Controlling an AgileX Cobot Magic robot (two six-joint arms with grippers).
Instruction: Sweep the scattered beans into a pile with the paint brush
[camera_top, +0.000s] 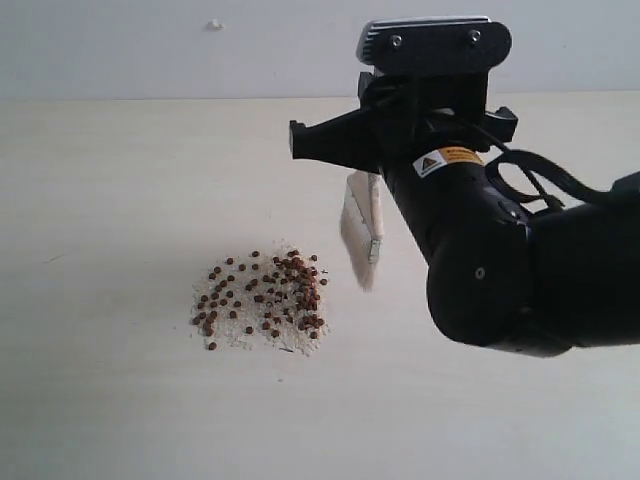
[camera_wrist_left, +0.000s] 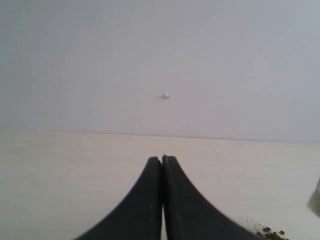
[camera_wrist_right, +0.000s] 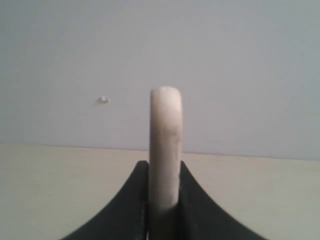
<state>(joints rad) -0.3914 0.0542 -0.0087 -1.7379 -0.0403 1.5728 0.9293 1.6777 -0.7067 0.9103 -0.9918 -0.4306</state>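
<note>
So the right arm (camera_top: 480, 260) is reaching in from the right side of the exterior view, and the right jaws are pinching the paint brush (camera_top: 360, 235) by its pale wooden handle. From the right wrist view you can see the rounded end of the handle sticking up between the two black fingers (camera_wrist_right: 132, 200), which are clamped on either side of it. The brush hangs bristles-down at a bit of a tilt, silver ferrule showing, with the whitish bristles just to the right of the beans (camera_top: 262, 295). It's blurry there, so I honestly can't tell if the tips are touching the bench (camera_top: 120, 180) or just above it. The beans themselves are in one loose patch roughly mid-bench, little reddish-brown dots mixed in with fine whitish grains, denser toward the brush side and thinner on the far left edge. The left jaws are pressed together with nothing between them, parked well above the bench, and a few beans (camera_wrist_left: 270, 232) peek in at the corner of the left wrist view. Plain pale wall (camera_top: 150, 50) behind it all, with one tiny white speck (camera_top: 214, 24) on it.
</note>
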